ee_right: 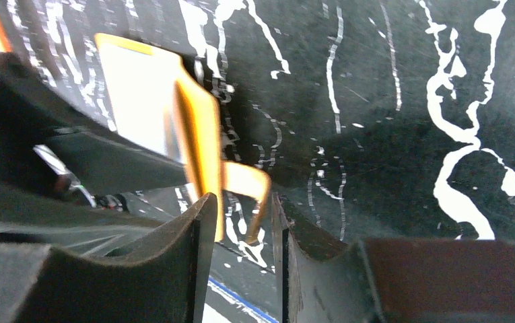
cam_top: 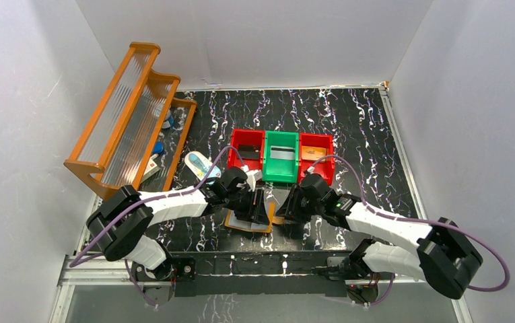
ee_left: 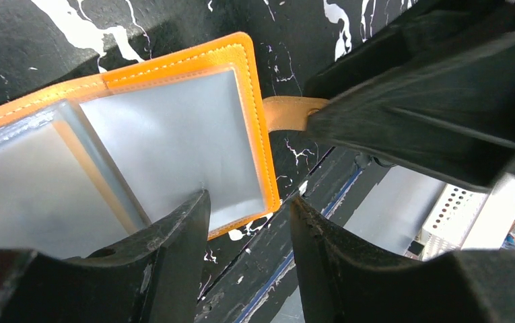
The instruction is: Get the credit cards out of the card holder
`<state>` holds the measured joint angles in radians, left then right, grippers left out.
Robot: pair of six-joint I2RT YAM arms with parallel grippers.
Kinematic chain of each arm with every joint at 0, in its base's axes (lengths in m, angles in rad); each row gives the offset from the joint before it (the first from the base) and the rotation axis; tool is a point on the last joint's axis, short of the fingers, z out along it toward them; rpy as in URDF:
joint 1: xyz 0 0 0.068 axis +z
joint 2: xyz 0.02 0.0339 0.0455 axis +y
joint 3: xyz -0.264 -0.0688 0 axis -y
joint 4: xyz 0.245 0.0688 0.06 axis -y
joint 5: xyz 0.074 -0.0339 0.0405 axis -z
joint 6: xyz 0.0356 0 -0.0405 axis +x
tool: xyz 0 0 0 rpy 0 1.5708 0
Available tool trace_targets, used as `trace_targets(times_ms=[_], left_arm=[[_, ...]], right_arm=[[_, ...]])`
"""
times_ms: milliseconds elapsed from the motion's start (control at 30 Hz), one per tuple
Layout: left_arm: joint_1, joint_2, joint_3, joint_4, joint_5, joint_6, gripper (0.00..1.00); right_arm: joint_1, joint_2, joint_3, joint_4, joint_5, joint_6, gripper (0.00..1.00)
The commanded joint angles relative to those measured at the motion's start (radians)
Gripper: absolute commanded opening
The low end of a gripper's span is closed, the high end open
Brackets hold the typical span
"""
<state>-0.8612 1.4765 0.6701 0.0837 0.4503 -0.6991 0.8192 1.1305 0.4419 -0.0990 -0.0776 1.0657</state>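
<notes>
Orange card holder (cam_top: pixel 248 221) lies by the table's (cam_top: pixel 362 134) near edge, a pale credit card (ee_left: pixel 167 134) showing inside; the left gripper's (ee_left: pixel 249 202) jaws stand released over its corner, while the right gripper's (ee_right: pixel 242 200) bracket the tab (ee_left: pixel 288 112), grip uncertain, and would best pin it firmly before any pull.

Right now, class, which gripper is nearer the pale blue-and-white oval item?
Left. The left gripper is just right of the oval item; the right gripper lies farther right again.
</notes>
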Motion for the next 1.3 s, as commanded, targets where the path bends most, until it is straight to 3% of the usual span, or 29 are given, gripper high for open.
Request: trace_targets(times_ms=[0, 167, 333, 533, 733, 933, 1133, 1267], left_arm=[[-0.025, 0.009, -0.016, 0.025, -0.031, -0.007, 0.45], [-0.044, 0.019, -0.031, 0.03, -0.04, -0.012, 0.42], [-0.053, 0.001, -0.053, 0.028, -0.062, -0.02, 0.39], [-0.055, -0.026, -0.063, 0.025, -0.08, -0.022, 0.38], [-0.055, -0.056, -0.047, -0.006, -0.094, -0.013, 0.38], [-0.055, -0.153, 0.088, -0.251, -0.283, 0.049, 0.48], [-0.053, -0.207, 0.2, -0.482, -0.593, 0.022, 0.69], [-0.042, -0.169, 0.23, -0.548, -0.67, 0.013, 0.73]], right_arm=[[-0.004, -0.091, 0.084, -0.056, 0.059, -0.009, 0.44], [-0.004, -0.101, 0.135, -0.017, 0.045, -0.013, 0.3], [-0.005, 0.013, 0.161, 0.09, -0.054, -0.011, 0.21], [-0.005, 0.17, 0.114, 0.257, -0.182, 0.015, 0.19], [-0.005, 0.304, 0.064, 0.249, -0.17, 0.015, 0.19], [-0.005, 0.331, 0.036, 0.211, -0.139, -0.013, 0.19], [-0.005, 0.366, 0.062, 0.189, -0.167, -0.043, 0.2], [-0.005, 0.368, 0.075, 0.166, -0.158, -0.057, 0.2]])
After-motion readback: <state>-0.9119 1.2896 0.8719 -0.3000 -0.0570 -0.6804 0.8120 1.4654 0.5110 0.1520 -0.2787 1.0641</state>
